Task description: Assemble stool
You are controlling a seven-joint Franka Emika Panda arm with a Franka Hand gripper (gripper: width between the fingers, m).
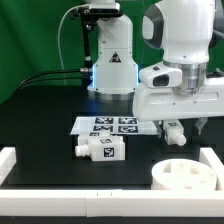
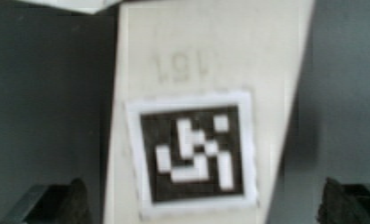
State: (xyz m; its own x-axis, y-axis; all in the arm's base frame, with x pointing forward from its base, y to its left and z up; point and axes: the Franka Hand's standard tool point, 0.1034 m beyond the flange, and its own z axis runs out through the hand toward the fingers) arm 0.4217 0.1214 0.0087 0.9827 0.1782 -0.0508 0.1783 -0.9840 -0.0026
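A white stool leg (image 2: 208,90) with a black-and-white tag fills the wrist view and lies between my gripper's fingers (image 2: 54,203). The jaws stand wide, with a dark gap to the leg on each side. In the exterior view my gripper (image 1: 183,132) hangs low at the exterior view's right, over this leg (image 1: 172,128). It is open. A second leg (image 1: 100,150) lies on the black table at the exterior view's left of centre. The round disc seat (image 1: 190,176) with holes lies at the front right, below my gripper.
The marker board (image 1: 113,125) lies flat behind the second leg. White border rails run along the front (image 1: 90,205), the exterior view's left (image 1: 9,162) and right (image 1: 212,158). The arm's base (image 1: 112,60) stands at the back.
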